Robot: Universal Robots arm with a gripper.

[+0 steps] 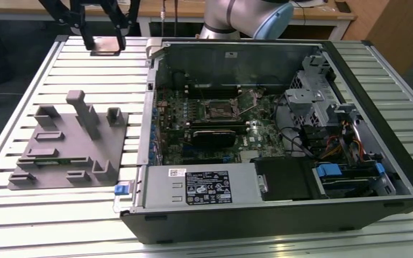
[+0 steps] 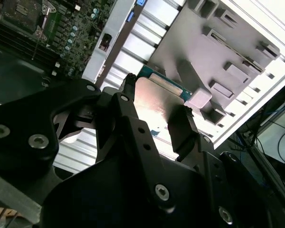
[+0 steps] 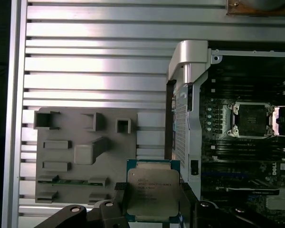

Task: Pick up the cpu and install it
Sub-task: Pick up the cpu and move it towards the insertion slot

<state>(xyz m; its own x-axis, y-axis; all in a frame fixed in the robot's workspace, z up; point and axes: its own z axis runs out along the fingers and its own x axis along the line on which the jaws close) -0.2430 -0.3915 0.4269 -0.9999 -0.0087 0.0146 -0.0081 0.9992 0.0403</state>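
Note:
My gripper (image 1: 105, 43) hangs high over the slatted table, at the far end toward the exterior view's left, shut on the cpu (image 1: 107, 49). In both wrist views the cpu (image 3: 152, 189) (image 2: 157, 100) is a thin square chip with a silvery top, clamped flat between two black fingers (image 3: 119, 191), one on each side edge. The dark metal-framed socket (image 1: 217, 110) (image 3: 251, 118) lies open on the motherboard inside the computer case, well away from the gripper.
The open computer case (image 1: 378, 70) takes up the exterior view's right, with a labelled grey power supply (image 1: 199, 185) at its near edge. A grey fixture (image 1: 70, 145) (image 3: 85, 152) with upright posts rests on the slatted table (image 1: 20, 107) on the left.

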